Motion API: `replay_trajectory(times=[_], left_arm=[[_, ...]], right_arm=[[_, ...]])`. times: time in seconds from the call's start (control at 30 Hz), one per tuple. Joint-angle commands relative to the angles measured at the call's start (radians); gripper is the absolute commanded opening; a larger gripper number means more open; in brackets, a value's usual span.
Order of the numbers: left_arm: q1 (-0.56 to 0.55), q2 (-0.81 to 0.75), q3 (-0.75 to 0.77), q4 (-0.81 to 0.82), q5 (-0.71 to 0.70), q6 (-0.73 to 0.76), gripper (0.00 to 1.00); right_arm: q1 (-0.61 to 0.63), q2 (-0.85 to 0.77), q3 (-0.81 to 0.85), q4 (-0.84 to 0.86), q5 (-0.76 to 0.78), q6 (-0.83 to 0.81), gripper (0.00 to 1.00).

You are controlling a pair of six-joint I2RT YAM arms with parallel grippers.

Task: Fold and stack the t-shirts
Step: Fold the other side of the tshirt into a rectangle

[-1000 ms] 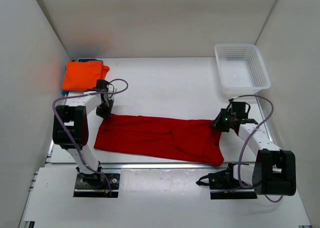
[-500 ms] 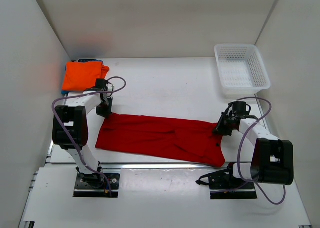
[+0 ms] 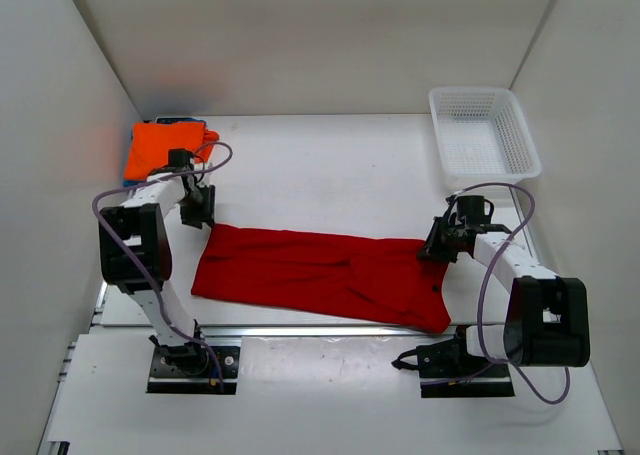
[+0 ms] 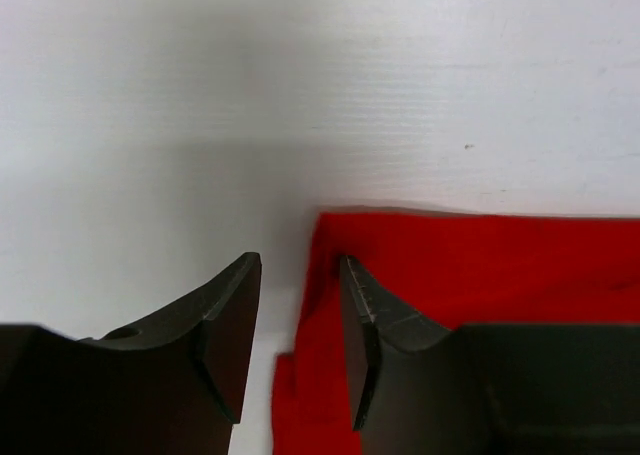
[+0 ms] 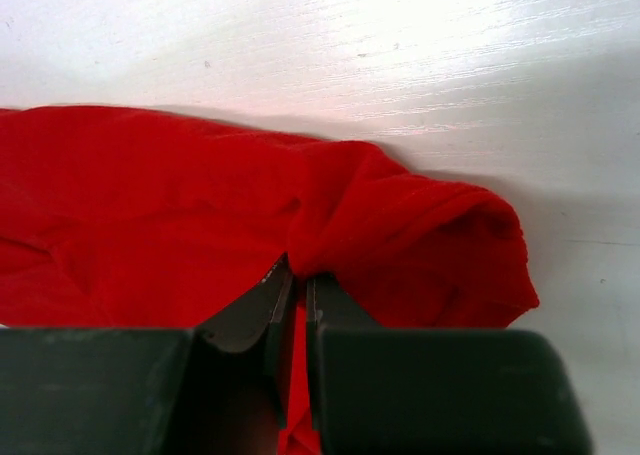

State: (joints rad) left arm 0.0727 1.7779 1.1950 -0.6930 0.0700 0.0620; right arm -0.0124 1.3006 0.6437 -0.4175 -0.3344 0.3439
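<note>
The far-left corner of the red t-shirt (image 3: 310, 270) is being let go. The left gripper (image 4: 300, 350), which was clamped on that corner a second ago, is now being seen with its jaws parted and nothing between them. In the overhead view it is being carried back and to the left, off the cloth. In the left wrist view the red edge is lying flat on the tabletop (image 3: 320, 165), just under and beside one fingertip.

The right gripper (image 5: 297, 310) is still being kept clenched on a bunched fold at the shirt's right end, which is being held much where it was.

The shirt is being left stretched out as a long strip across the near part of the tabletop, from the left arm to the right arm. The orange t-shirt (image 3: 160, 150) is lying folded at the far left corner, with what appears to be the blue t-shirt (image 3: 178, 122) showing as a sliver beneath it. The white basket (image 3: 490, 178) is standing well apart, at the far right.

This placement of the left end is judged finished. The red shirt is still waiting to be folded down and stacked on the orange one.
</note>
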Motion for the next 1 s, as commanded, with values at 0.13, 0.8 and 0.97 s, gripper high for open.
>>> replay_trajectory(times=[0.13, 0.8, 0.97], left_arm=[[-0.017, 0.074, 0.015, -0.042, 0.22, 0.007, 0.47], [0.01, 0.048, 0.028, 0.05, 0.082, -0.14, 0.0], [0.006, 0.032, -0.012, 0.058, 0.09, -0.148, 0.0]], right_arm=[[-0.007, -0.027, 0.013, 0.023, -0.015, -0.011, 0.03], [-0.063, 0.011, 0.111, -0.079, 0.123, -0.057, 0.0], [-0.043, 0.035, 0.112, -0.046, 0.052, -0.065, 0.08]])
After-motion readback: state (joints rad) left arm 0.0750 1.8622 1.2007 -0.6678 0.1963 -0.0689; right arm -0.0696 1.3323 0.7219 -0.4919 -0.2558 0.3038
